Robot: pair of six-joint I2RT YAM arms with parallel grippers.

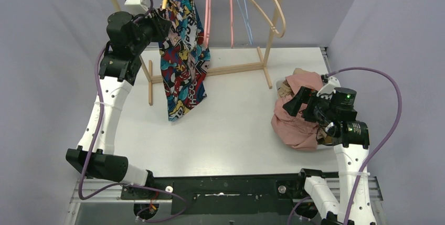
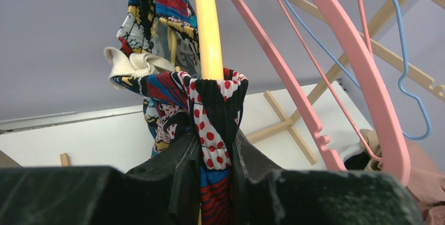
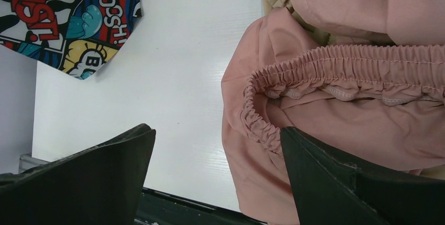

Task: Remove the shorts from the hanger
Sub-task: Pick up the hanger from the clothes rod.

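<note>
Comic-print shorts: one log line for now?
left pincer: shut on comic-print shorts waistband | shorts: hanging on yellow hanger | right pincer: open above dusty pink shorts

Between the left jaws, the comic-print shorts (image 2: 215, 120) are ribbed matt cloth; above, the yellow hanger (image 2: 207, 25) is glossy plastic. Under the right jaws: soft matt dusty pink shorts (image 3: 341, 109), smooth worktop (image 3: 173, 78).

**Comic shorts (image 1: 183, 52) on hanger (image 2: 207, 25), others heaped**

The comic shorts drape from the yellow hanger, and their hem seems to touch the counter (image 1: 236, 125). Well apart at the right, the pink shorts (image 1: 302, 115) lie crumpled with the gathered waistband open, atop a beige pair (image 1: 286, 87).
</note>
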